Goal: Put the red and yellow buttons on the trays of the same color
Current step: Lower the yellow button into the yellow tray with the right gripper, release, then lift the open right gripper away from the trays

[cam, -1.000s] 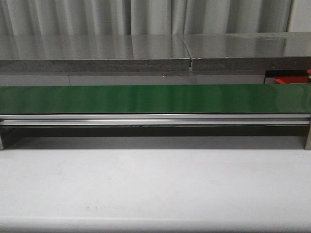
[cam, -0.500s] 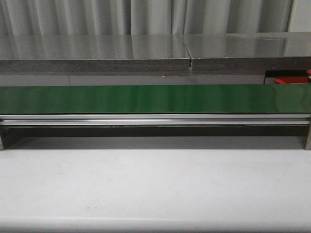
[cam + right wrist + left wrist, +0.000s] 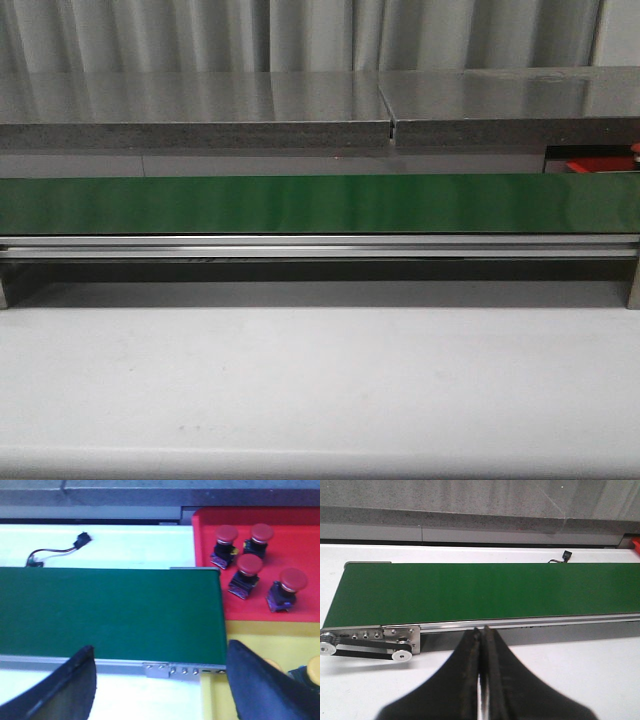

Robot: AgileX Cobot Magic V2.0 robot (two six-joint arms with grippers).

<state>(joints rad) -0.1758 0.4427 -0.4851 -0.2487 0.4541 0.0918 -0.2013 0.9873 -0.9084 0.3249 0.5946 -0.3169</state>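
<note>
In the right wrist view, a red tray [image 3: 302, 545] beyond the conveyor's end holds several red buttons [image 3: 248, 565] on dark bases. Beside it lies a yellow tray [image 3: 260, 637] with a yellow button [image 3: 314, 669] at the picture's edge; another one is partly hidden behind a finger. My right gripper [image 3: 160, 647] is open and empty over the near edge of the green belt [image 3: 110, 612]. My left gripper [image 3: 481, 631] is shut with nothing in it, just short of the belt [image 3: 480, 592], which carries nothing. Neither gripper shows in the front view.
The conveyor [image 3: 320, 203] spans the white table [image 3: 320, 380], with a grey ledge [image 3: 200, 110] behind it. A sliver of the red tray [image 3: 600, 163] shows at far right. A small loose cable [image 3: 80, 540] lies behind the belt. The conveyor's pulley [image 3: 400, 655] sits at its left end.
</note>
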